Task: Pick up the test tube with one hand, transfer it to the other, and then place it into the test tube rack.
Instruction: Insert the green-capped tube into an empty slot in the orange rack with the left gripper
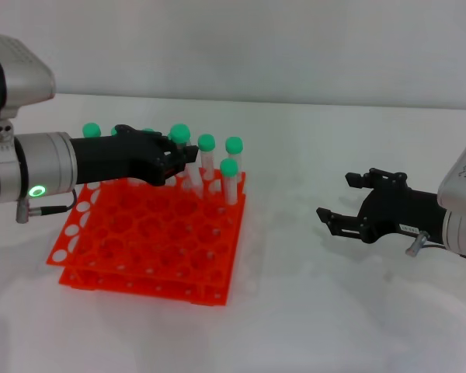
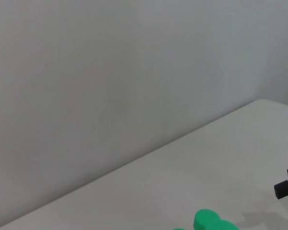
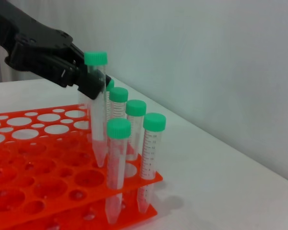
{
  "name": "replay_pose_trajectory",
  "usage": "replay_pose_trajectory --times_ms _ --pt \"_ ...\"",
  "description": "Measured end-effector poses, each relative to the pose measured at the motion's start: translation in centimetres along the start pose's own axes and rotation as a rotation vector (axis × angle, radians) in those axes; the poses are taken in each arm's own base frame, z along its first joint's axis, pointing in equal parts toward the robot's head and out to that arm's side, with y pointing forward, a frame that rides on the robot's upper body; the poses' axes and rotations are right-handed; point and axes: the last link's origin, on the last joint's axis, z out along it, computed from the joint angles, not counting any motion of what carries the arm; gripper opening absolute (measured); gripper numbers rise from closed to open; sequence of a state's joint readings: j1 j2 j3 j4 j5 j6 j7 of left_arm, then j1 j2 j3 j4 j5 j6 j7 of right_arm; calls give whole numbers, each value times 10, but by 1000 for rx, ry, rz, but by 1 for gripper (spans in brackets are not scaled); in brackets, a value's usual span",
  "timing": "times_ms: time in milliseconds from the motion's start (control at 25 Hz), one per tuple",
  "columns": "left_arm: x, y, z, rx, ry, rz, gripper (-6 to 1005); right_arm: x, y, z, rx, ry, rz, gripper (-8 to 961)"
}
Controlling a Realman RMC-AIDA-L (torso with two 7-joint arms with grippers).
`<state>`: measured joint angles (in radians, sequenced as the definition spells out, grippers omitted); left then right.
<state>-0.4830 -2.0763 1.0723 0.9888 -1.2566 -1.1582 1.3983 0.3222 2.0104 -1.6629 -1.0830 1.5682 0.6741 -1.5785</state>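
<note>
My left gripper (image 1: 185, 158), on the arm with the green-lit ring, is shut on a test tube (image 3: 96, 110) with a green cap (image 1: 179, 134). It holds the tube upright over the back part of the orange-red rack (image 1: 147, 241), the tip down at the top tier (image 3: 62, 143). The right wrist view shows the black fingers (image 3: 81, 79) clamped just under the cap. My right gripper (image 1: 335, 196), on the arm with the blue light, is open and empty, low over the table to the right of the rack.
Several other green-capped tubes (image 1: 229, 179) stand in the rack's back right holes (image 3: 149, 153), close to the held tube. More caps show behind my left arm. Green caps (image 2: 209, 221) show in the left wrist view. White table (image 1: 311, 311), wall behind.
</note>
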Motion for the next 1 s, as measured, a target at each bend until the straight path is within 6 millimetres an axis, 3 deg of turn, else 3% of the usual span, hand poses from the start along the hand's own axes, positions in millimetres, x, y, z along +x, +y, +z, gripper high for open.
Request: replay_pose_trajectory --times_ms 920,1000 --pt "-19 -4 16 28 -62 -51 270 -2 -3 5 7 3 0 772" --pt "-18 -5 15 30 -59 -49 362 -2 -3 5 7 3 0 772"
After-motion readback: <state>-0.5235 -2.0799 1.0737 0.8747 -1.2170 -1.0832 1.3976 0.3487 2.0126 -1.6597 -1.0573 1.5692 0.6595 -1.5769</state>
